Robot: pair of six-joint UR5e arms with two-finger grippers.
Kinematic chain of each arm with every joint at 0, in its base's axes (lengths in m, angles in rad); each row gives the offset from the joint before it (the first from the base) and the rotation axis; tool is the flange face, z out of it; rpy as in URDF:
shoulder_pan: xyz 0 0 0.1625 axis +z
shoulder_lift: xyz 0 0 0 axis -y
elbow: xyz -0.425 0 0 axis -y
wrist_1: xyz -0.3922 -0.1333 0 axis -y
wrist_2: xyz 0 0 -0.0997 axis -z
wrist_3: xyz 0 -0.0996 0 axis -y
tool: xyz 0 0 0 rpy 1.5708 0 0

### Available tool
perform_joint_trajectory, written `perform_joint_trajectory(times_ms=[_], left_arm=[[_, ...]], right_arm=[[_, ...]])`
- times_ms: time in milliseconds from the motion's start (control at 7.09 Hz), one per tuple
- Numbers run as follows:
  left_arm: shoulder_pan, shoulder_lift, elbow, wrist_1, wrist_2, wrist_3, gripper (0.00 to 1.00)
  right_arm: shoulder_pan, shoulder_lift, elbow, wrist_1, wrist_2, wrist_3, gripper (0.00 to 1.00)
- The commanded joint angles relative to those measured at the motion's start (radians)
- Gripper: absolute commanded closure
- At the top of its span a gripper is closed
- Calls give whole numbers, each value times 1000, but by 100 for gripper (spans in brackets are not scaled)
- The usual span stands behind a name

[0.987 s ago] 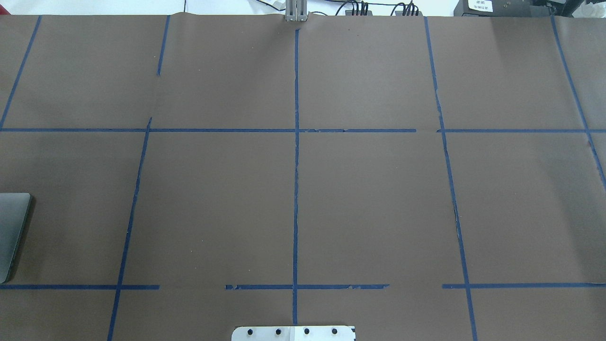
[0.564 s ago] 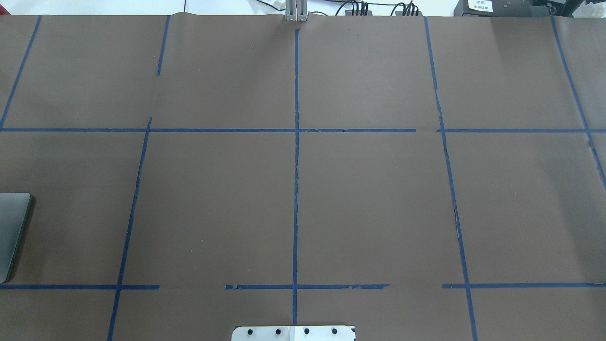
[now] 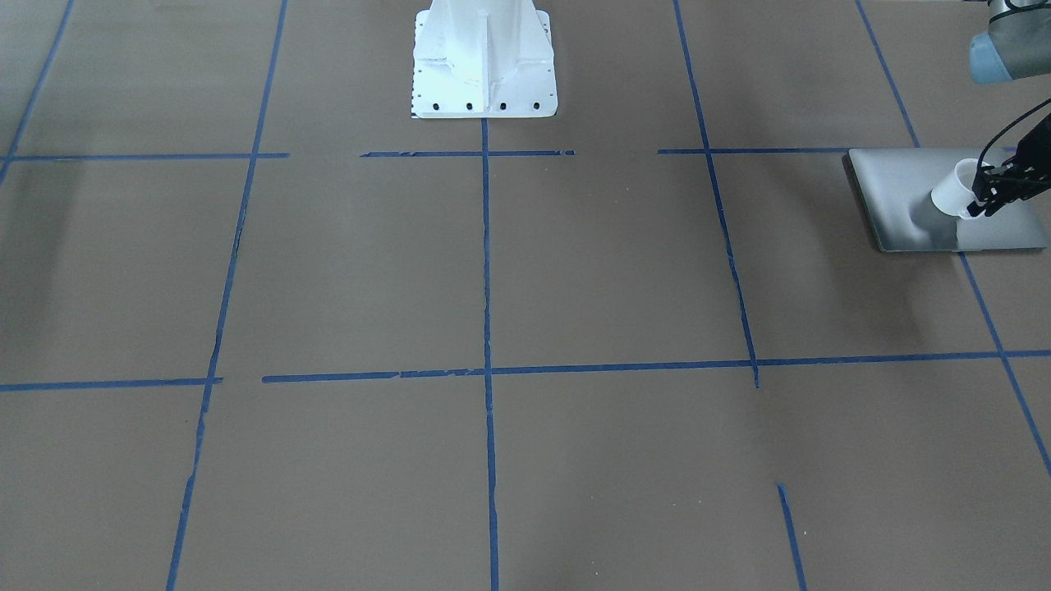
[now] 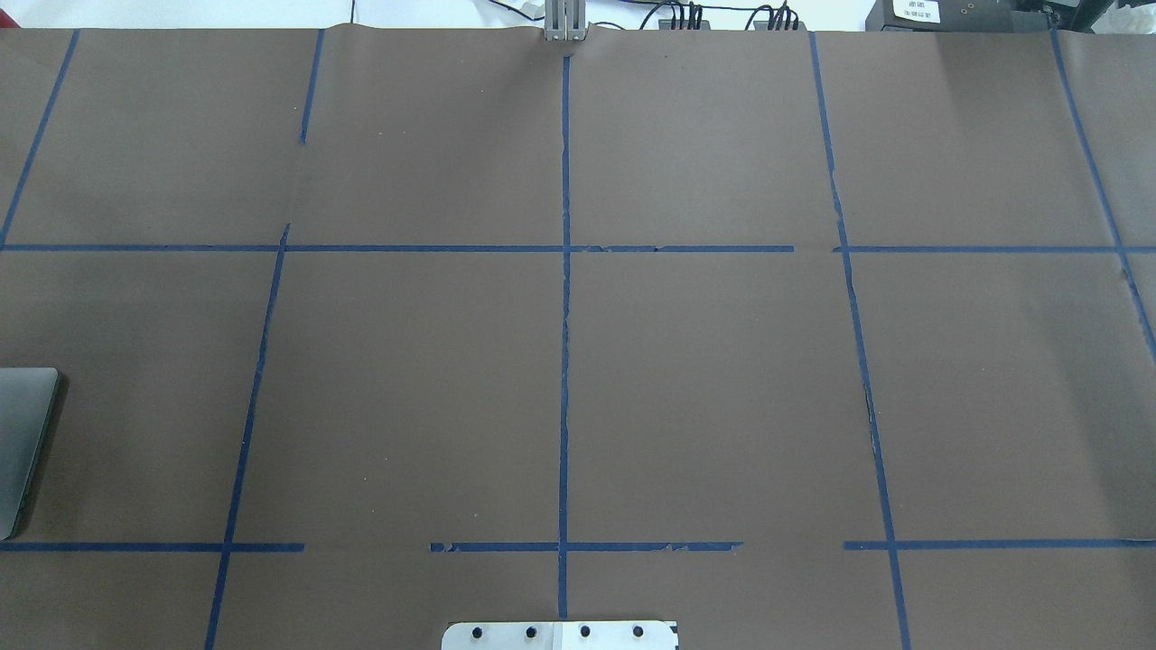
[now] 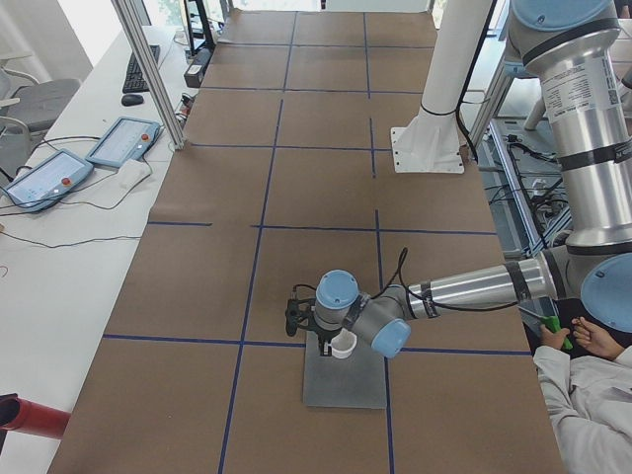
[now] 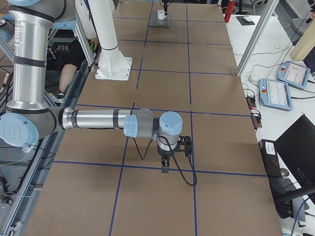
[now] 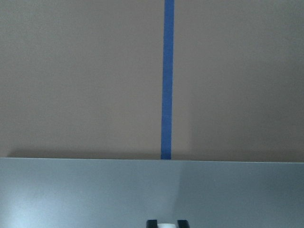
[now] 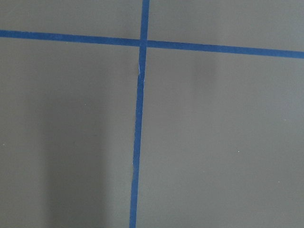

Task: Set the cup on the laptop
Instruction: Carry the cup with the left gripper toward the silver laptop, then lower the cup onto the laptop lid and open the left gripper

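Nearest from the table's left end, laptop point(image 5: 346, 385) lies flat: a thin silver-grey slab with a matte lid and rounded corners. Overhead it is cut by the frame edge and only a strip point(image 4: 23, 442) shows. The cup point(image 5: 344, 345) sits over the lid, inside its outline. It is small, white and smooth, with a wide round rim and tapered body. Handle is hidden by the fingers, can't make it out. Can't tell if its base touches the lid or hangs just above. A soft shadow point(image 3: 920, 226) falls on the lid beside it. The left gripper point(image 3: 975, 212) comes down at the cup's handle with its black fingers point(image 7: 152, 223) on either side of it. The wrist view shows only a white sliver between them, the rest cut off at the frame bottom. The left arm point(image 5: 474, 286) reaches in low and nearly level from the robot's side, wrist turned down, with a cable point(image 3: 1006, 131) looping off it. Farther along, the table point(image 4: 722, 406) is covered in matte brown paper with a blue tape point(image 4: 564, 361) grid, chipped in spots. A white pedestal point(image 3: 484, 57) stands on a bolted base plate point(image 4: 560, 635) at the robot's edge, mid-table. Farthest, the right arm point(image 6: 93, 119) stretches out level, and the right gripper point(image 6: 165, 170) points straight down near a tape crossing. Its jaws stand wide open, and its own camera shows only paper and tape.
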Motion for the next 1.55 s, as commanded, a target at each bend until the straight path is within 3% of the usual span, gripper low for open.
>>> perform_joint_trajectory(times_ms=[0,282,705,846,1269,1410], left_arm=[[-3,0,-33,5,0,6,1],[-14,10,-99,13,-3,30,1],[-118,16,-102,24,-95,157,1],[-150,14,-129,91,-98,220,1],[-346,-7,-339,622,-83,569,1],[-375,-24,-376,707,-31,625,1]], right_arm=[[0,0,0,1,0,0,0],[0,0,0,-1,0,0,0],[0,0,0,1,0,0,0],[0,0,0,1,0,0,0],[0,0,0,1,0,0,0],[0,0,0,-1,0,0,0]])
